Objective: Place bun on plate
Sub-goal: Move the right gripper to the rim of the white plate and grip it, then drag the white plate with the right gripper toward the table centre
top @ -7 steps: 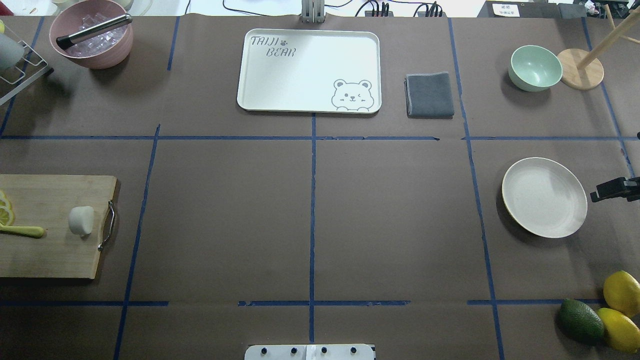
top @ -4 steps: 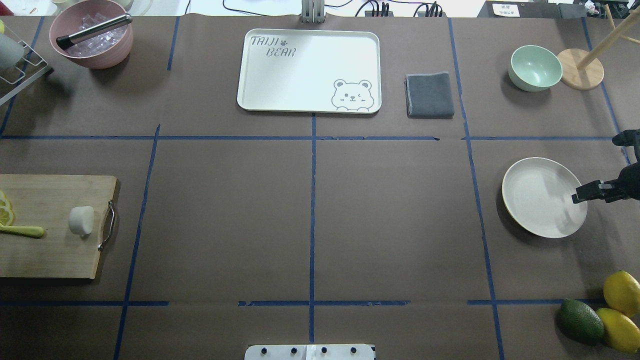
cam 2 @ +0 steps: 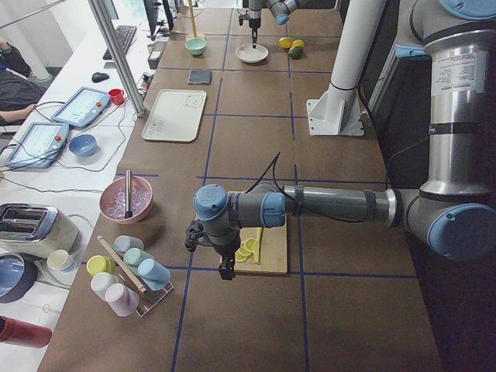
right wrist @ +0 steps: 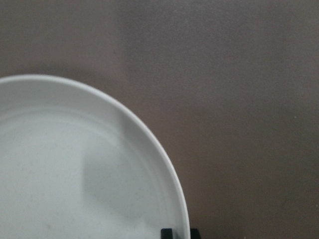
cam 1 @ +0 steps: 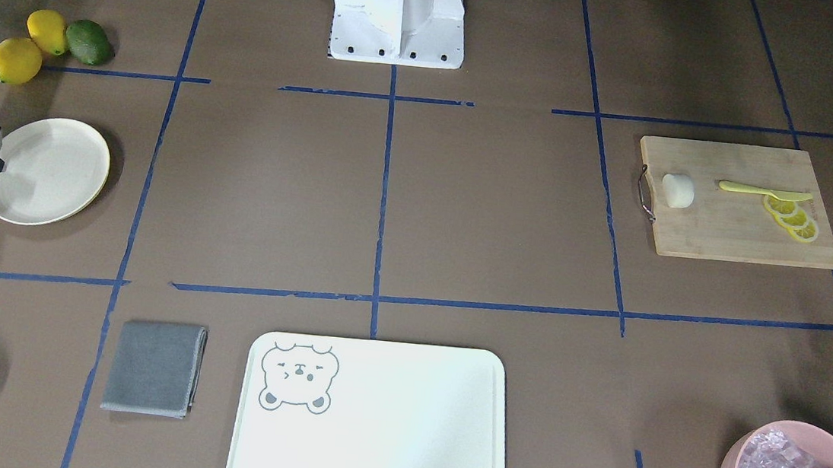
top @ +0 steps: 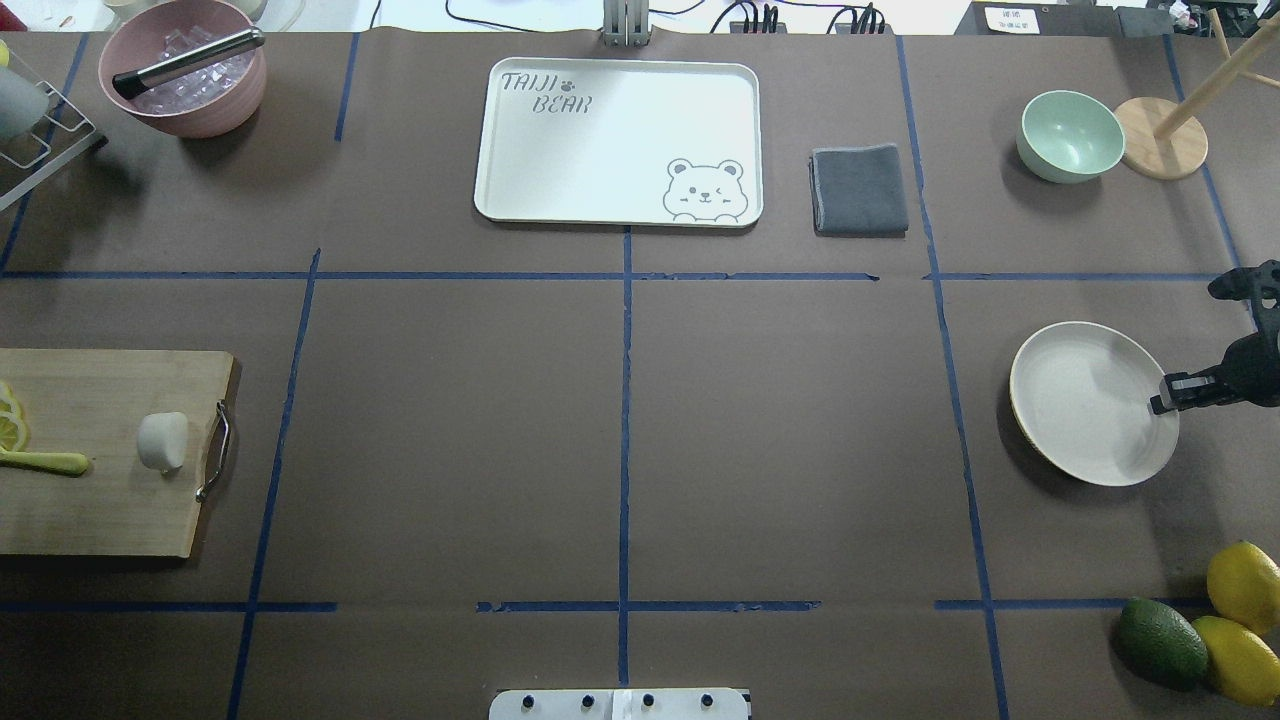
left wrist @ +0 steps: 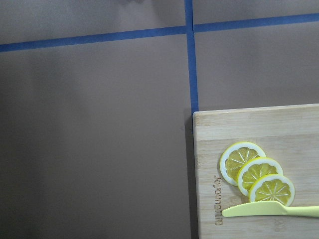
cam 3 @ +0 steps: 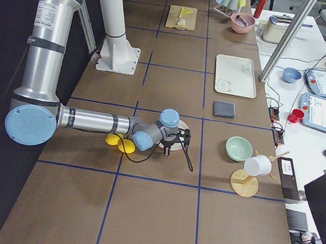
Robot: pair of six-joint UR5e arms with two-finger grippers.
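Fingers [right wrist: 166,233] of the right gripper [top: 1160,402] stand narrow, one on each side of the raised rim of the plate [top: 1080,410], and they appear to pinch it. A second ago this gripper was clear of the plate. It has since come in over the rim from the outer side and settled onto it.

The table [top: 780,430] stretches away from these fingers toward the robot's left, bare brown paper across the middle. At the end far from them lies the cutting board [top: 90,500]. Past the board's outer edge hangs the left gripper [cam 2: 226,270], seen only from the side, so I cannot tell whether its fingers are wide or narrow. Its wrist camera looks down on the board's corner and the lemon slices [left wrist: 256,172].

The plate, its rim between the right fingers, has shifted a little toward the robot since they closed in, so the contact looks real. My reading is that the plate is being taken up to bring it nearer the bun.

The bun [top: 162,441] rests untouched on the board, well apart from the right fingers and nearer the left ones. The placing itself is not yet begun.
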